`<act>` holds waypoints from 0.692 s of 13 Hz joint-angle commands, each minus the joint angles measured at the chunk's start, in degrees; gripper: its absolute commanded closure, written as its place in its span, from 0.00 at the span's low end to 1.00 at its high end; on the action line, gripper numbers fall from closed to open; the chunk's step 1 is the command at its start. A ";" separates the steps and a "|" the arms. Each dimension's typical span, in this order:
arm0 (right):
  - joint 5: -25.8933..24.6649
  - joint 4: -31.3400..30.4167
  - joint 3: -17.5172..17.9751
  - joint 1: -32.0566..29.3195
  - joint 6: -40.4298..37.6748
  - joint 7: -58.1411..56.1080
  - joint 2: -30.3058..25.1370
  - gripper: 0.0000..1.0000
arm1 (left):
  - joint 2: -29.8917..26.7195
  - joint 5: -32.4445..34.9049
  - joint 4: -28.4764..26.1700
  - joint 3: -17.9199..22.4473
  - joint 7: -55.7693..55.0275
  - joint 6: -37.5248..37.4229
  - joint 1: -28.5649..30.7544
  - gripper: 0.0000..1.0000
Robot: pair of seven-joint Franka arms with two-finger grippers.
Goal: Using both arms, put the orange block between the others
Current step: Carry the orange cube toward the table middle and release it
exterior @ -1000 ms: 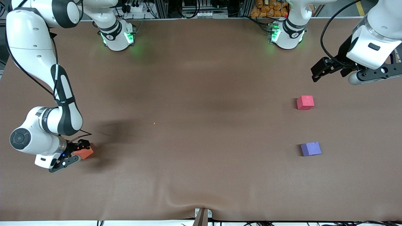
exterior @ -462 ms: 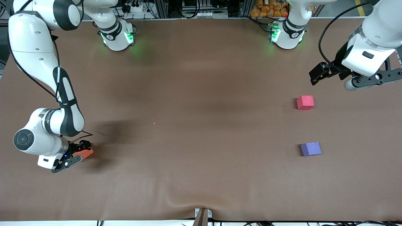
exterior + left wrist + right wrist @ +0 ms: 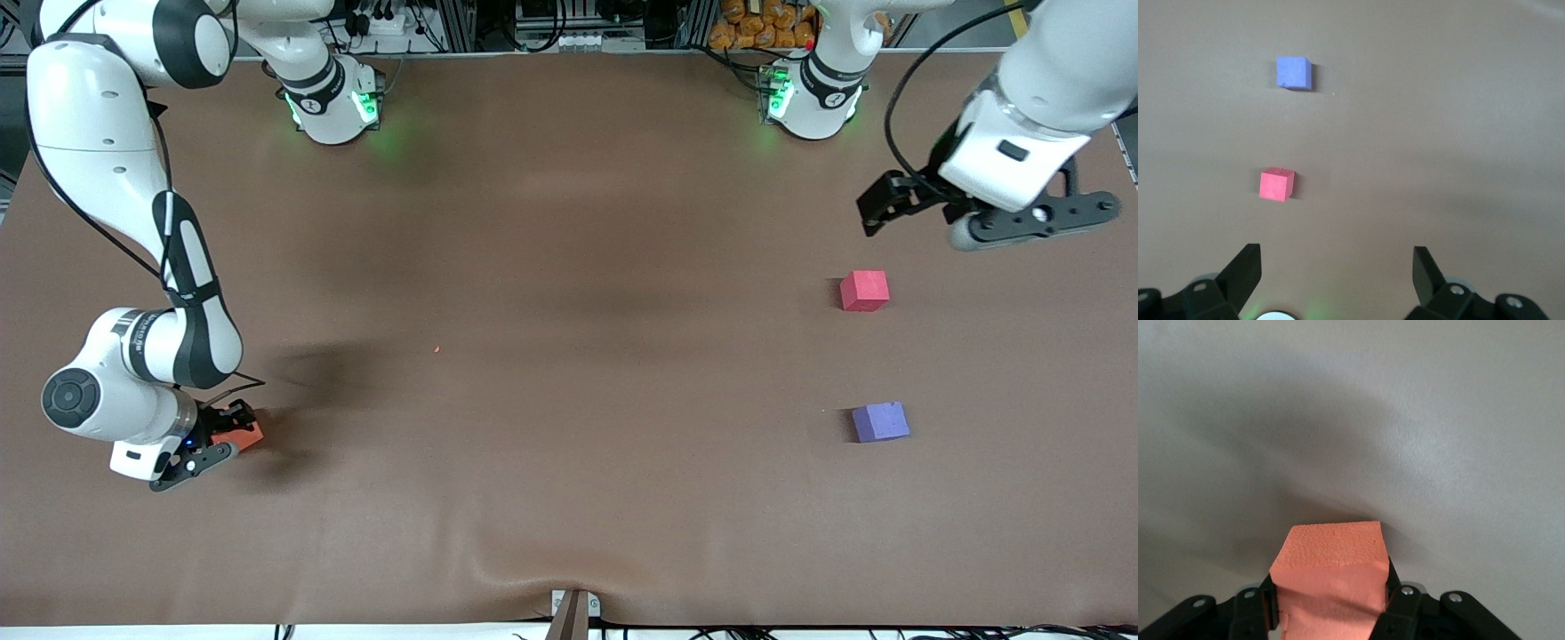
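Observation:
The orange block (image 3: pixel 248 434) lies on the brown table near the right arm's end, and my right gripper (image 3: pixel 228 435) is shut on it. In the right wrist view the orange block (image 3: pixel 1330 563) sits squeezed between my right gripper's (image 3: pixel 1330 603) two black fingers. The red-pink cube (image 3: pixel 864 291) and the purple-blue cube (image 3: pixel 880 421) stand apart near the left arm's end, the purple-blue one nearer the front camera. My left gripper (image 3: pixel 877 210) hangs open and empty over bare table beside the red-pink cube. The left wrist view looks down past my left gripper (image 3: pixel 1336 260) on the red-pink cube (image 3: pixel 1277 185) and the purple-blue cube (image 3: pixel 1294 72).
The brown table cover (image 3: pixel 569 267) is wrinkled near the front edge, above a small metal clamp (image 3: pixel 570 610). A tiny orange speck (image 3: pixel 436 348) lies mid-table. Both green-lit bases (image 3: pixel 333 102) stand along the back edge. A wide stretch of table separates the orange block from the other cubes.
My right gripper's fingers have shut on the orange block, which shifted slightly. My left arm has drifted a little toward the right arm's end, above the red-pink cube's side.

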 commanded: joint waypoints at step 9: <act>6.91 12.73 3.87 14.41 -20.04 39.11 -2.37 0.33 | -0.42 3.40 0.23 -0.77 -0.68 -3.18 -0.17 0.00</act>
